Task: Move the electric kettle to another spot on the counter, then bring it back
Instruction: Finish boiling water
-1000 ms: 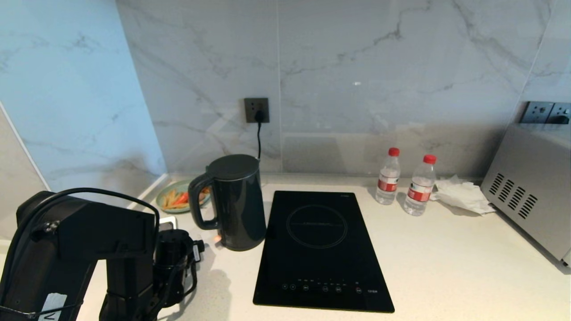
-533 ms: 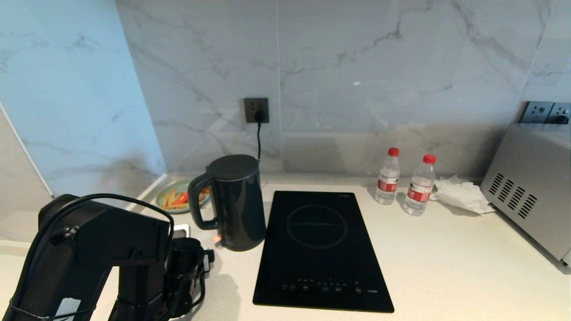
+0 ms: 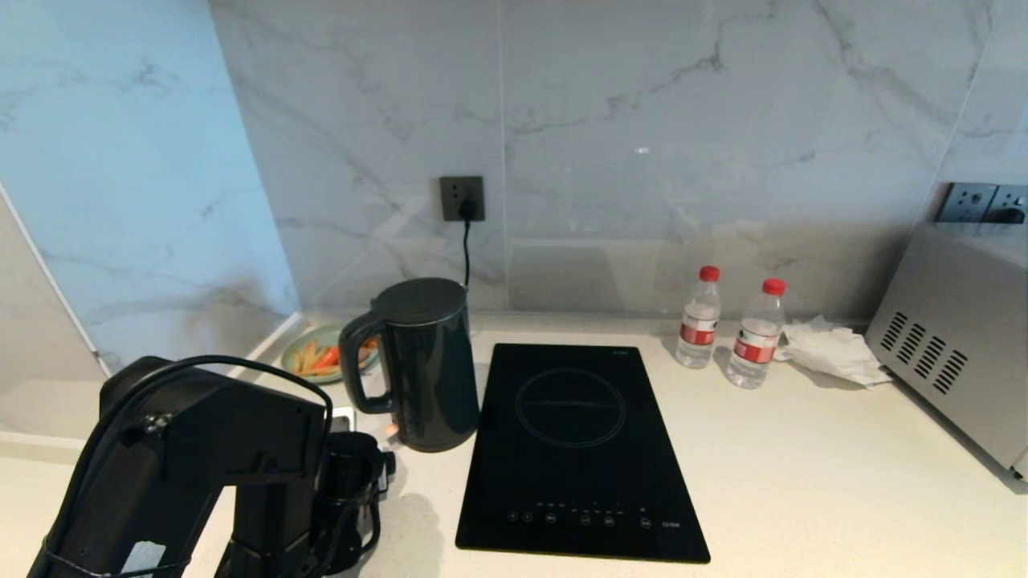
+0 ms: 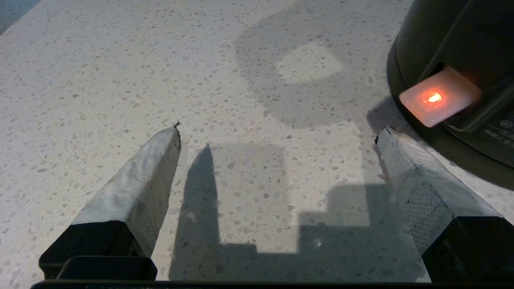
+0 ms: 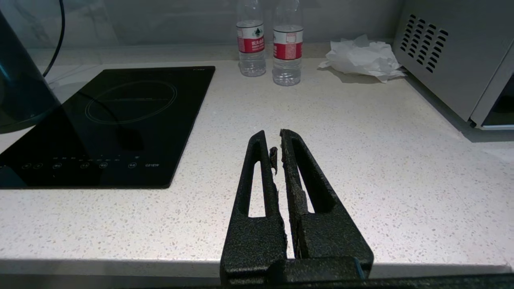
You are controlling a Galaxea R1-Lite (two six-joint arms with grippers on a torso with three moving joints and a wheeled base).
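Note:
The electric kettle point(image 3: 422, 361) is tall and glossy black, standing on the white speckled counter point(image 3: 803, 482) left of the hob, with its loop handle facing my left arm point(image 3: 209, 449). In the left wrist view my left gripper point(image 4: 278, 129) hangs open just above bare counter point(image 4: 120, 60). The kettle's foot point(image 4: 441, 36) with a glowing orange switch point(image 4: 439, 96) lies close beside one fingertip point(image 4: 391, 148), apart from it. Nothing is between the fingers. My right gripper point(image 5: 273, 134) is shut and empty over the counter's front edge, with the kettle point(image 5: 20, 92) far off to its side.
A black glass hob point(image 3: 574, 449) lies right of the kettle. Two water bottles point(image 3: 699, 317) point(image 3: 756, 333), crumpled tissue point(image 3: 831, 349) and a metal oven point(image 3: 956, 337) stand at the back right. A green plate of food point(image 3: 321, 353) sits behind the kettle's handle. A cord runs to the wall socket point(image 3: 462, 198).
My left arm has moved rightward across the counter, closer to the kettle's handle side. The gripper stayed open. Kettle and right arm have not moved.

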